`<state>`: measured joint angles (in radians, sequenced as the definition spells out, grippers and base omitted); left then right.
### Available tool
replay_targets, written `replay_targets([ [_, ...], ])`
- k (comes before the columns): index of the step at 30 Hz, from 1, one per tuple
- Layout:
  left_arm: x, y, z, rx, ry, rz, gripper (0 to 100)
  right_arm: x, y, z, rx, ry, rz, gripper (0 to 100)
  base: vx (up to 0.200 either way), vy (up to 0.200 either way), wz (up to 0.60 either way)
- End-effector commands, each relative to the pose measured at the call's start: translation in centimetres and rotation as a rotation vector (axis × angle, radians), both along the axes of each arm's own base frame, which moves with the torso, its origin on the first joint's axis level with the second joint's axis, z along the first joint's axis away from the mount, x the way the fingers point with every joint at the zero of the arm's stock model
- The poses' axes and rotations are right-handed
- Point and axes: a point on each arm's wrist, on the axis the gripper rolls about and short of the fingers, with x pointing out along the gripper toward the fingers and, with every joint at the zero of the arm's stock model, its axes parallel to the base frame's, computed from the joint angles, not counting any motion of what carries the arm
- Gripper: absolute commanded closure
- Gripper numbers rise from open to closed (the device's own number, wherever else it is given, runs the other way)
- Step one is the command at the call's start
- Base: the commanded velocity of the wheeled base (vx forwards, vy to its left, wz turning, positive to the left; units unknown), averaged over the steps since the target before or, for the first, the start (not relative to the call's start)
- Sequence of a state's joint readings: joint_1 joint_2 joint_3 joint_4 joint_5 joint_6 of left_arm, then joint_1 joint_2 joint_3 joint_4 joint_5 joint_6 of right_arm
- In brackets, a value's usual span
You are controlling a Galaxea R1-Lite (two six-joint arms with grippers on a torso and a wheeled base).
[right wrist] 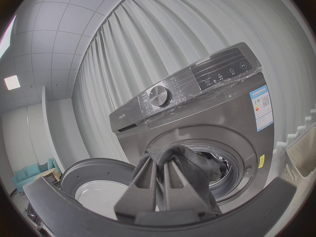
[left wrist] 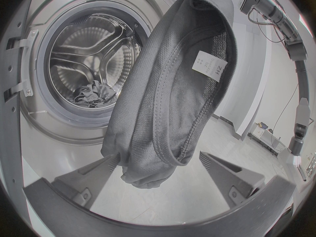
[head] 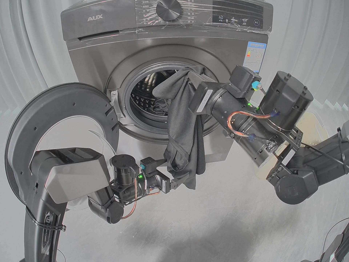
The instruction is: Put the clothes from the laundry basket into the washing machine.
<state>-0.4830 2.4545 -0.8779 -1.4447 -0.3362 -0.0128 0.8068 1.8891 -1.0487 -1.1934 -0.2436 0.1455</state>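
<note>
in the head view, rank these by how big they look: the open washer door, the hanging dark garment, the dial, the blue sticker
1. open door: largest, though it also sits nearest the camera
2. dark garment
3. dial and blue sticker: they look about alike, so no ranking between them

You've got a pale grey floor (head: 225,219) carrying everything here. The washing machine (head: 101,59) stands directly on it, its round door (head: 54,102) swung open on the robot's left. To the machine's right, you can see a cream laundry basket (right wrist: 301,148) near it.
</note>
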Motion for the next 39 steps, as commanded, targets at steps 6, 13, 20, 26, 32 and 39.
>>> replay_targets([
  [6,0.3,-0.2,0.1,-0.012,-0.011,0.001,100,0.0,0.1,0.0,0.002,0.000,0.000,100,0.000,0.000,0.00],
  [13,0.3,-0.1,0.8,-0.031,-0.041,0.002,100,0.1,-0.1,-0.2,-0.002,0.005,-0.004,100,0.000,0.000,0.00],
  [20,-1.9,1.4,2.3,-0.032,-0.055,0.003,100,2.0,-1.6,-1.6,-0.031,0.039,-0.069,100,0.000,0.000,0.00],
  [26,-3.9,3.6,6.2,-0.046,-0.101,0.023,100,2.9,-4.3,-4.5,-0.089,0.107,-0.125,100,0.000,0.000,0.00],
  [32,-6.5,5.9,8.5,-0.051,-0.109,0.007,100,2.1,-6.2,-7.8,-0.148,0.155,-0.094,100,0.000,0.000,0.00],
  [39,-6.9,8.5,10.0,-0.063,-0.136,0.033,100,0.9,-7.0,-10.1,-0.197,0.210,-0.075,100,0.000,0.000,0.00],
])
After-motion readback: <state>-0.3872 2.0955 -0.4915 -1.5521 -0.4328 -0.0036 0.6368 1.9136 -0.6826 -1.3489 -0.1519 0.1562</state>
